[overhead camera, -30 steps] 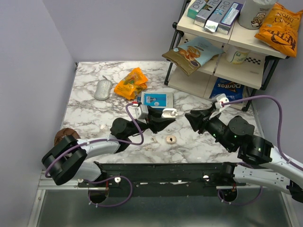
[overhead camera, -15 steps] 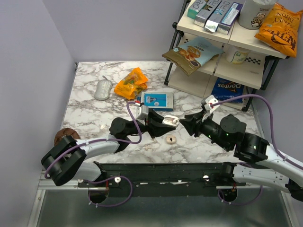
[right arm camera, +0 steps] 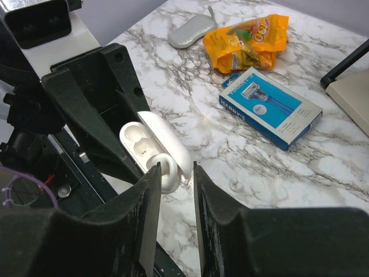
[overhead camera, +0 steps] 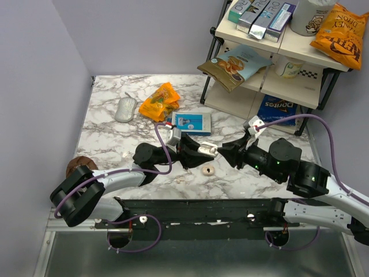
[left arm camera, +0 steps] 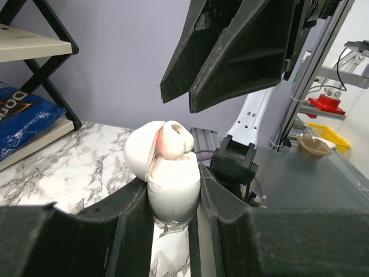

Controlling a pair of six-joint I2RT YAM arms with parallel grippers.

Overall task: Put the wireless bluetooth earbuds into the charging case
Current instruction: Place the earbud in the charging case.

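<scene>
**A:** Where did things stand?

**B:** The left gripper (left arm camera: 173,199) was pinching the charging case (left arm camera: 173,184) by its lower body. The lid was swung back, and the case was held up over the near middle of the table (overhead camera: 104,138). One earbud (left arm camera: 172,137) sat crooked in the case's mouth, not fully seated, I judged. The right gripper (left arm camera: 177,104) hung just above it, its jaws a slit apart and pinching nothing.

**A:** How should it have finished the step?

**B:** By pressing gently straight down the socket while the left clamped firm. A sideways nudge would likely have popped the earbud out.

**A:** What did the views add?

**B:** The right wrist view showed the neighbouring socket empty, which the left wrist view hid. The overhead view placed the second earbud (overhead camera: 208,169), lying on the marble just nearer than the case.
</scene>
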